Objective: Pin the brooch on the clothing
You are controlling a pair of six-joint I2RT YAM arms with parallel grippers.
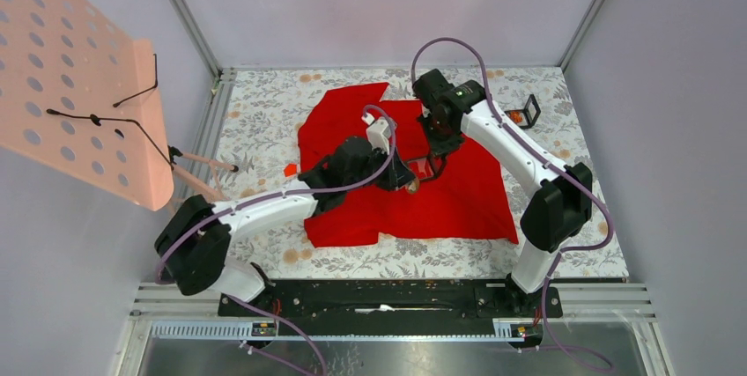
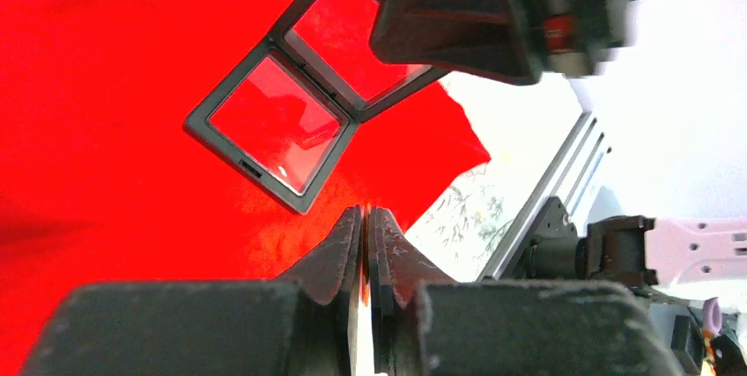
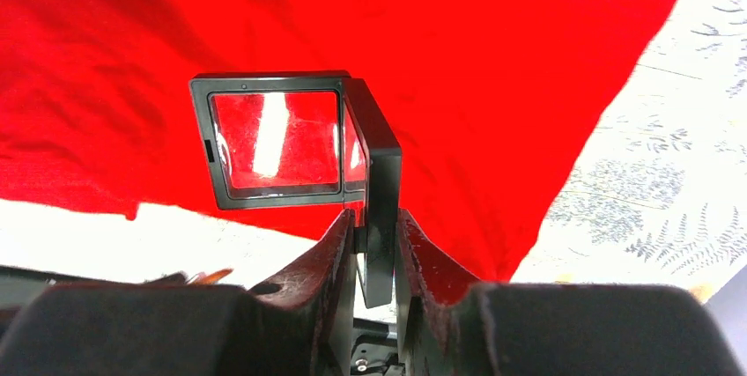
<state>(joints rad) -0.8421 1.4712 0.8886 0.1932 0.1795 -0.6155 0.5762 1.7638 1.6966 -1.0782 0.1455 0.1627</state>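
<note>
Clothing [image 1: 458,202] lies under the closed left claw [image 2: 365,216] and the right claw [image 3: 377,228] gripping a black case [image 3: 277,140].

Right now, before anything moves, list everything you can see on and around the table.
Shirt: one, bright red, spread across the middle of the table.
Hinged case: one, black frame with clear panes, open, over the shirt, one half clamped in the right tool.
Small framed box: one, black, far right corner of the table.
Tablecloth: one, white with floral print, under everything.
Perforated panel: one, pink, standing at the left.
Wire hooks: two, black, on the panel.
Left tool: one, black, shut, over the shirt.
Right tool: one, black, shut on the case.
</note>
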